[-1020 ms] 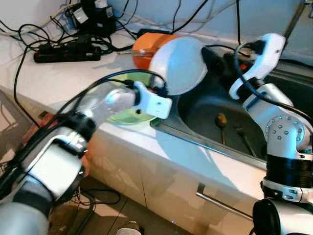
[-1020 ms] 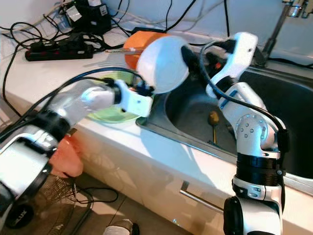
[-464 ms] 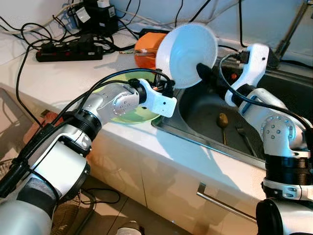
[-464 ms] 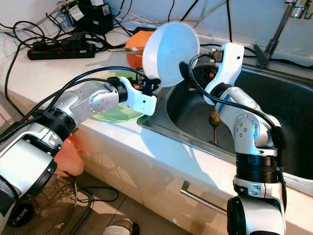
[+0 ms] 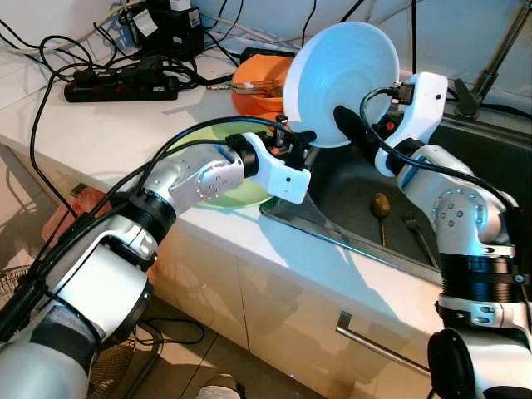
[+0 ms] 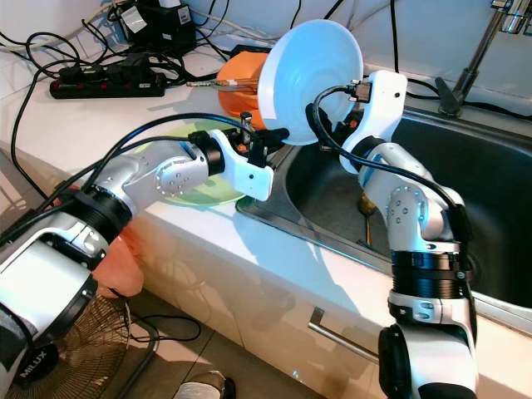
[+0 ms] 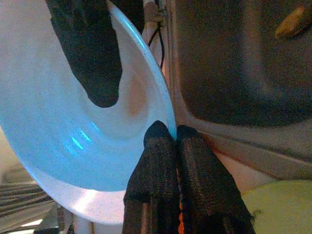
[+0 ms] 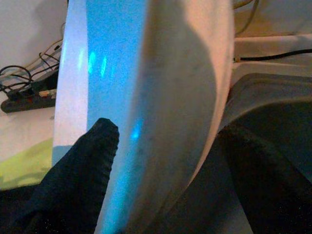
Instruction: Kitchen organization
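A white bowl [image 5: 345, 71] is held on edge above the sink's left rim, its hollow facing me. My left gripper [image 7: 168, 134] reaches up from the counter and is shut on the bowl's lower rim. My right gripper [image 5: 349, 125] comes from the sink side and straddles the same bowl [image 8: 161, 97]. One of its fingers [image 8: 83, 170] lies across the inner face and the other sits behind the wall with a gap, so it stands open. A green plate [image 5: 237, 191] lies on the counter under my left forearm.
An orange bowl [image 5: 253, 83] holding a utensil sits behind the plate. The steel sink [image 5: 349, 199] holds a spoon [image 5: 381, 206] and a fork [image 5: 416, 233]. A power strip [image 5: 120, 87] and cables crowd the back left. The tap [image 5: 490, 66] rises at the right.
My left gripper has raised the bowl and turned it upright, hollow toward me. My right gripper moved left and now has its fingers on either side of the bowl's wall.
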